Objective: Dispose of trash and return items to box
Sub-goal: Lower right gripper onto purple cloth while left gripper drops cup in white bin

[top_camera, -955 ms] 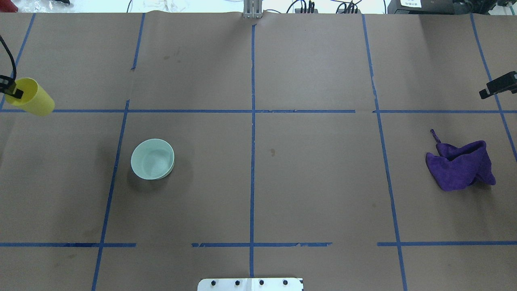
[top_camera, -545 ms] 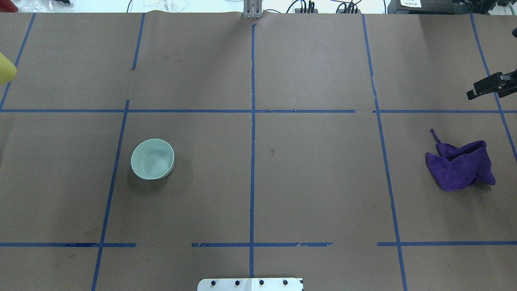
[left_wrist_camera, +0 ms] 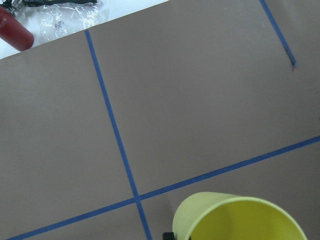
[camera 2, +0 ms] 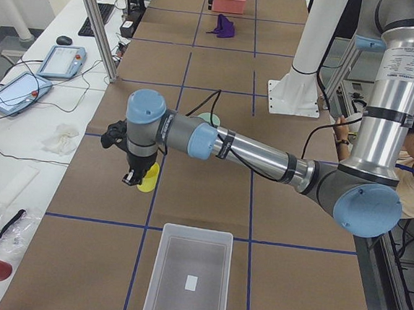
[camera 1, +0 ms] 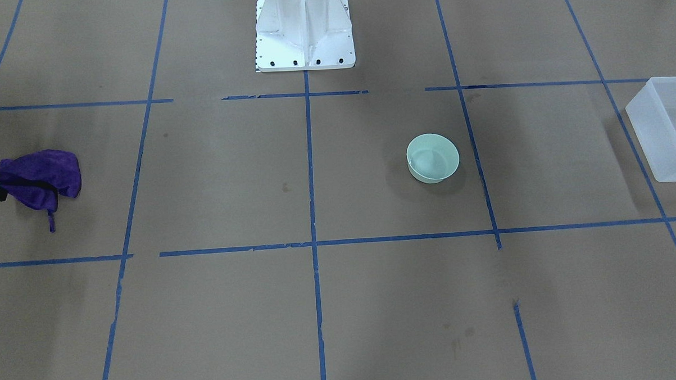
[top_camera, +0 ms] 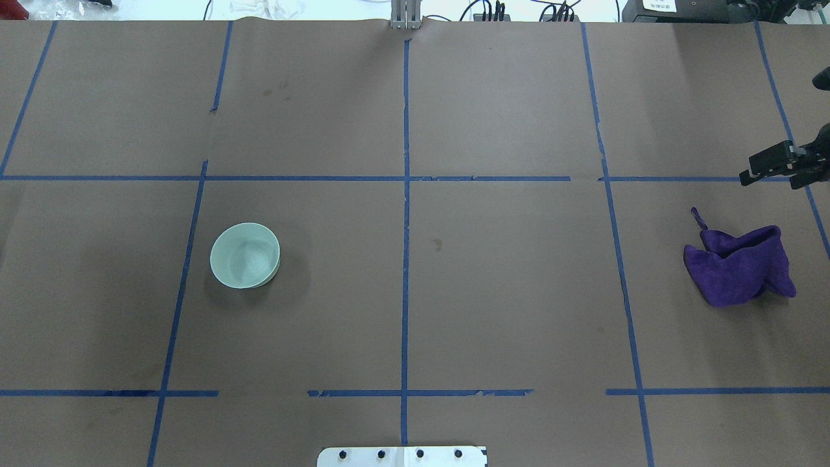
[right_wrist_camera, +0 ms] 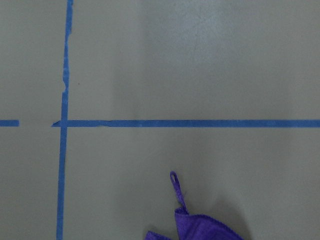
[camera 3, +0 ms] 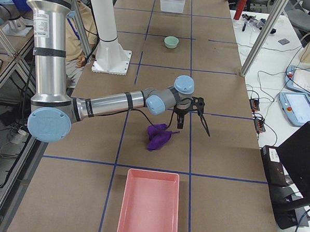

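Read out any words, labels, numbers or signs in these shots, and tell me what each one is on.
No text here is legible.
Small white label inside the box: too small to read, and it looks blank.
Sticker on the left arm: print too small to read.
Sticker on the right arm: print too small to read.
White sheet on the black device: blurred.

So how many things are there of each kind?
Yellow cup: 1
Green bowl: 1
Purple cloth: 1
White box: 1
Pink tray: 1
Total: 5
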`<action>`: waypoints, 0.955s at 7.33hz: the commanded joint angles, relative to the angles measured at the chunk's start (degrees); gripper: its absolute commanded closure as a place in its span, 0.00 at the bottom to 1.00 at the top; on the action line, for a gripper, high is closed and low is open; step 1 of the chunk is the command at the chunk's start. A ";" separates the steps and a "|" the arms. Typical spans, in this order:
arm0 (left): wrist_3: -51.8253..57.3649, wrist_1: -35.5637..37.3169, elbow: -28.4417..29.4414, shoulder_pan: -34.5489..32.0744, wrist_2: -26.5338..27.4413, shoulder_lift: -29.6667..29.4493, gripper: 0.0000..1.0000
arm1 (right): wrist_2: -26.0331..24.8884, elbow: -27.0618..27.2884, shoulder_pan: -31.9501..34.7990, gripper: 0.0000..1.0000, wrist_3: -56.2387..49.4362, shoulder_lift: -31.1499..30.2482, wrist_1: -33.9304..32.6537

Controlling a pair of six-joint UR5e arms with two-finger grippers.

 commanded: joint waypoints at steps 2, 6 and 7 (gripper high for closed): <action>12.01 -5.06 7.80 -4.94 -0.10 8.40 1.00 | -0.78 0.71 -3.06 0.00 4.42 -5.69 -0.08; 5.02 -14.74 14.03 -3.80 -0.80 13.37 1.00 | -2.71 0.53 -4.56 0.00 4.42 -5.69 -0.08; 4.89 -16.77 16.30 -2.14 -3.84 13.55 1.00 | -2.71 0.53 -5.08 0.00 4.50 -5.69 -0.08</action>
